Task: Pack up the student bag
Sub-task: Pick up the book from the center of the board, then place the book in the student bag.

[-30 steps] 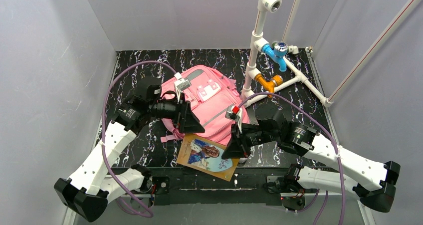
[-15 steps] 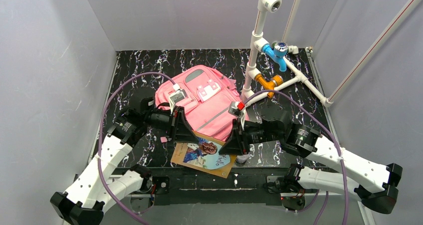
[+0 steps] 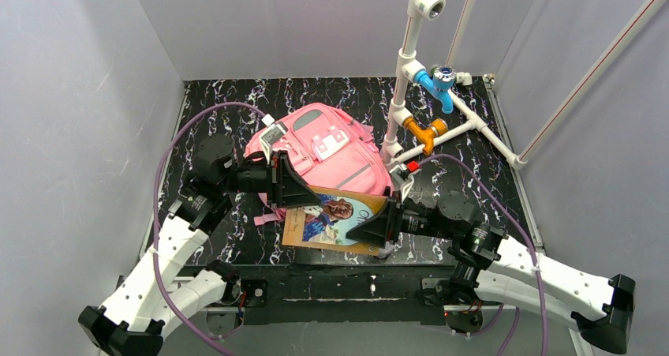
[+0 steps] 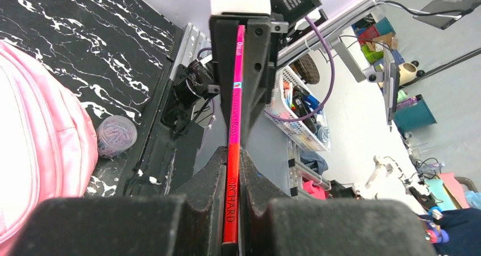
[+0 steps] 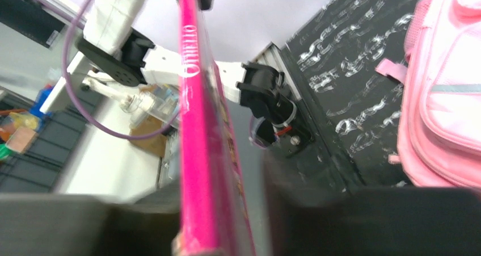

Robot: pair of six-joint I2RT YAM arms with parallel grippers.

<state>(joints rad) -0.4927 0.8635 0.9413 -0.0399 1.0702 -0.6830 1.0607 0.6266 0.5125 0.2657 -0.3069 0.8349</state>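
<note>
From above: student bag (image 3: pixel 327 155) flat on the desk (image 3: pixel 205 103), in the middle toward the far edge, front pockets and white patch facing up. Just nearer, a picture book (image 3: pixel 335 218) held tilted between the two arms, illustrated cover up, overlapping the bag's near side in this view. Left fingers (image 3: pixel 296 190) at the book's left end, right fingers (image 3: pixel 375 228) at its right end. Small clear jar (image 3: pixel 384 251) of paper clips by the near edge, just beside the right fingers. White pipe frame (image 3: pixel 398 95) toward the far right corner. From the left wrist: left fingers pressed shut on the book's pink-red spine, tight against both sides. Right fingers flanking the same spine at its other end. Bag at the left, jar on the desk between the bag and the near edge. From the right wrist, blurred: spine running up the middle, lying against one right finger, a narrow strip of light before the other, so slightly parted rather than clamped. Bag at the right, resting on the desk.
</note>
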